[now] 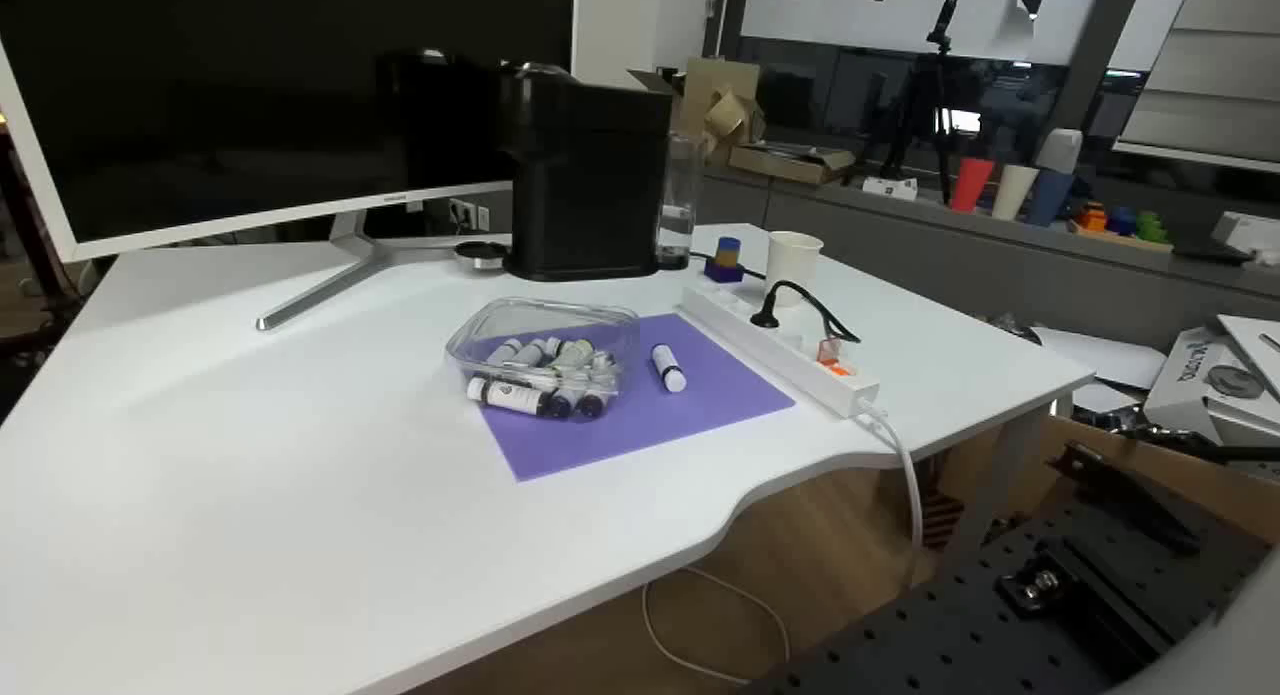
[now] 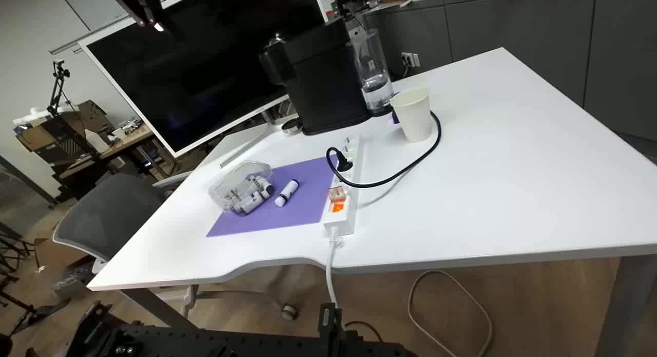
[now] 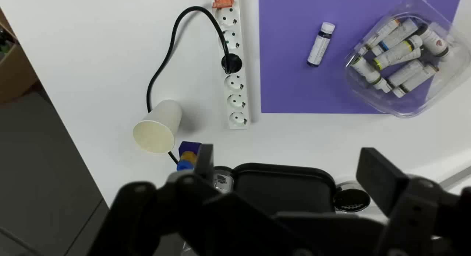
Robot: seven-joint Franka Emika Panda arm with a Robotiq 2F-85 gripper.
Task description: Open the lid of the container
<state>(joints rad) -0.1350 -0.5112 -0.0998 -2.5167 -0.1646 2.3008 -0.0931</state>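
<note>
A clear plastic container (image 1: pixel 628 340) holding several small white-labelled vials sits on a purple sheet (image 1: pixel 560 455). It shows in both exterior views (image 2: pixel 256 167) and at the right of the wrist view (image 3: pixel 404 114). I cannot make out a separate lid, or whether its top is open or closed. A tall black machine (image 1: pixel 590 175) stands behind it, with a clear tank (image 1: pixel 678 205) beside it. My gripper (image 3: pixel 287 167) is open and empty, with the black machine (image 3: pixel 283 186) showing below between its fingers. In an exterior view the gripper (image 2: pixel 146 13) is high at the top left, apart from everything.
A single vial (image 3: pixel 319 46) lies on the purple sheet. A white power strip (image 3: pixel 235 90) with a black cable runs beside it. A paper cup (image 3: pixel 158 127) and small coloured blocks (image 3: pixel 188 154) stand near the strip. A large monitor (image 1: pixel 250 85) rises at the back.
</note>
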